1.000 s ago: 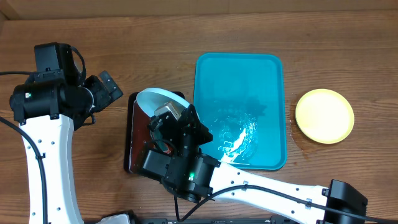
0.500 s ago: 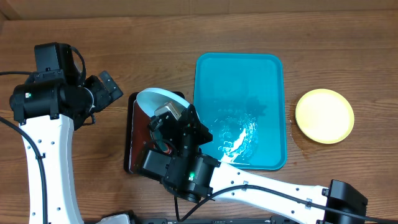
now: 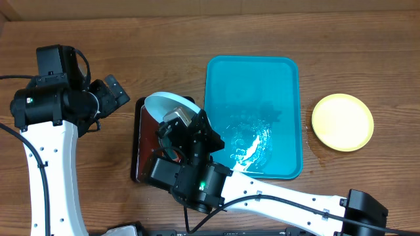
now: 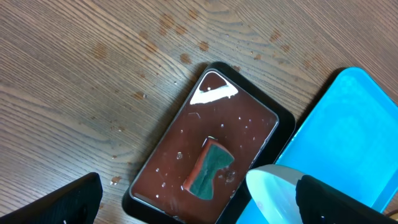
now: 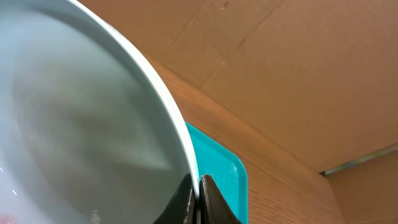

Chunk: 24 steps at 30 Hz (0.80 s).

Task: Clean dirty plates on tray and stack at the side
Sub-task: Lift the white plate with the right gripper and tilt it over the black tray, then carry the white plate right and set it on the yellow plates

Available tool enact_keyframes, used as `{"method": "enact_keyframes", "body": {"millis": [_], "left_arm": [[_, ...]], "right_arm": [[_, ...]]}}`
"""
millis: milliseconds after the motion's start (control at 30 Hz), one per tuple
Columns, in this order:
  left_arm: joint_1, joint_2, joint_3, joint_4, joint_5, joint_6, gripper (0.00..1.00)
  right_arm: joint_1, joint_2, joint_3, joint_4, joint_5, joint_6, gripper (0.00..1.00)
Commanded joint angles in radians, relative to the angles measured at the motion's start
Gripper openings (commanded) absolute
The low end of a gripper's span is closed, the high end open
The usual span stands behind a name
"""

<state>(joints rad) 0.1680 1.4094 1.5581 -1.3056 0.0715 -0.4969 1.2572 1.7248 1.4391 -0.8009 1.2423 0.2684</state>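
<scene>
From overhead, a large turquoise rectangular plastic tray (image 3: 252, 78) sat on the brown wood-grain bench (image 3: 262, 33). A pale yellow round plastic plate (image 3: 342, 122) lay on the bench at the tray's 3 o'clock. At its 9 o'clock, the right pincer (image 3: 180, 119) pinched a tilted white mint-rimmed plate (image 3: 167, 103) above a small black tray (image 3: 140, 141). The left pincer (image 3: 113, 92) stood spread and empty.

In the left wrist view, a green-and-red sponge-like block (image 4: 208, 167) lay in the black tray.

In the right wrist view, the fingers (image 5: 184, 198) clamped the white plate's rim.

Light bright, even. White glare on the wet turquoise rectangular plastic tray (image 3: 252, 85), overhead view centre; round white plate (image 5: 74, 124) blurred at left of my right wrist view.
</scene>
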Motion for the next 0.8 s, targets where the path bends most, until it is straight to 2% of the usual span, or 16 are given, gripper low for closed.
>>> {"method": "enact_keyframes", "body": {"millis": [0, 133, 400, 567, 767], "left_arm": [[0.002, -0.002, 0.015, 0.001, -0.004, 0.015, 1.0], [0.002, -0.002, 0.015, 0.001, -0.004, 0.015, 1.0], [0.002, -0.002, 0.015, 0.001, -0.004, 0.014, 1.0], [0.002, -0.002, 0.015, 0.001, -0.004, 0.014, 1.0], [0.002, -0.002, 0.015, 0.0, -0.003, 0.014, 1.0]], "right_arm": [[0.005, -0.042, 0.023, 0.024, 0.003, 0.012, 0.04], [-0.002, -0.042, 0.023, 0.029, 0.053, -0.013, 0.04], [-0.006, -0.042, 0.023, 0.04, -0.039, -0.014, 0.04], [-0.019, -0.042, 0.023, 0.037, -0.023, -0.017, 0.04], [-0.133, -0.042, 0.022, 0.037, -0.423, 0.152, 0.04]]}}
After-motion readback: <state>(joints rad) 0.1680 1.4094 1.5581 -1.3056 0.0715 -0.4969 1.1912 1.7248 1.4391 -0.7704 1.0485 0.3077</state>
